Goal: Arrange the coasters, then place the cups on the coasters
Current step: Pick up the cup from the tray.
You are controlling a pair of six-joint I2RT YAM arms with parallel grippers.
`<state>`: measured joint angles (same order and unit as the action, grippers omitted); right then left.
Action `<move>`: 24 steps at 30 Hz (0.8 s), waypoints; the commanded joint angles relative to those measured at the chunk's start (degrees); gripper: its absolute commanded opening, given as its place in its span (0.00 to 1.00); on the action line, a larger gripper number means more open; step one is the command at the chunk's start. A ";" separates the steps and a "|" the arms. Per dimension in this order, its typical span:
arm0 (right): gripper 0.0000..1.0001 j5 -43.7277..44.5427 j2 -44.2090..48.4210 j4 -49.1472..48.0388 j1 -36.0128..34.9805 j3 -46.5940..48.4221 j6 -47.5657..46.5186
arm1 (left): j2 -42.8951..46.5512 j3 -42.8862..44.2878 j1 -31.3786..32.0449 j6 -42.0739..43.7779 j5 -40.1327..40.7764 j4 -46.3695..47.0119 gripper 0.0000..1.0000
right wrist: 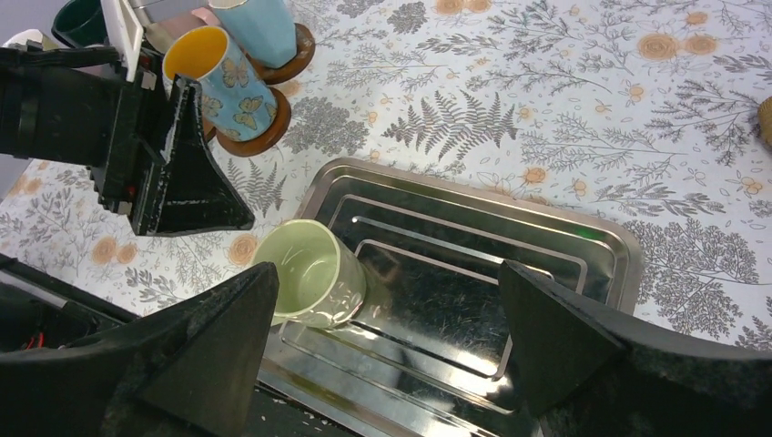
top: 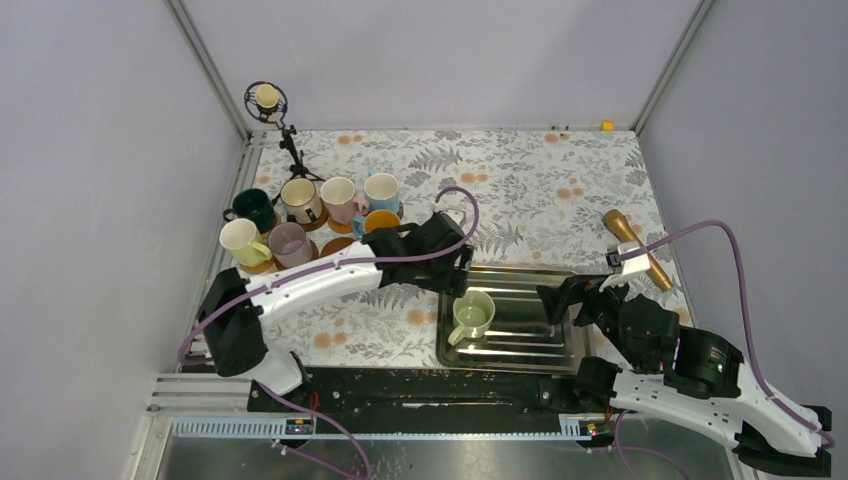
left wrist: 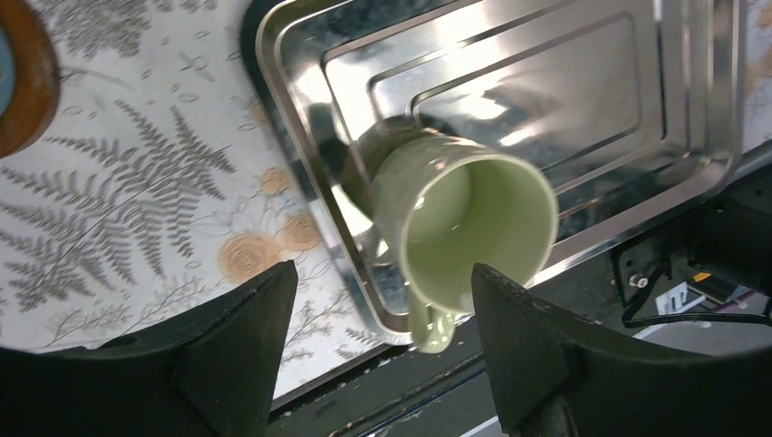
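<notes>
A pale green cup (top: 472,315) stands upright in the near-left corner of the steel tray (top: 530,300). My left gripper (left wrist: 382,309) hovers just above it, open, with the cup's handle (left wrist: 433,330) beyond the fingertips and touching neither. My right gripper (right wrist: 382,337) is open over the tray, to the right of the pale green cup (right wrist: 309,273), holding nothing. Several cups stand on brown coasters at the back left: dark green (top: 250,207), beige (top: 299,198), pink (top: 340,197), light blue (top: 382,190), yellow-orange (top: 380,222), white (top: 240,240), mauve (top: 289,243). One coaster (top: 337,246) is bare.
A microphone on a small tripod (top: 267,100) stands in the back left corner. A gold-coloured handle-like object (top: 635,250) lies at the right of the tray. Grey walls close in the patterned tabletop on three sides. The left arm stretches across in front of the cup group.
</notes>
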<state>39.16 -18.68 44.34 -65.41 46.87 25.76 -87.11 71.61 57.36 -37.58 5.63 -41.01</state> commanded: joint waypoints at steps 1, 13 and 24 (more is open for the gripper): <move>0.99 3.48 1.33 -0.18 -0.25 -1.24 1.51 | -3.43 5.20 2.22 -0.34 0.50 3.36 0.70; 0.99 3.32 0.47 0.99 -0.28 -1.11 1.44 | -10.14 6.83 3.37 -0.27 2.53 1.99 0.56; 0.99 2.93 -0.02 0.56 -0.26 -1.86 1.94 | -11.53 6.52 3.81 -0.14 1.56 2.43 0.43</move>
<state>40.05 -17.72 44.93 -65.41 45.34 26.68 -97.69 75.79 60.75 -37.80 6.48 -39.75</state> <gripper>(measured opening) 0.993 0.444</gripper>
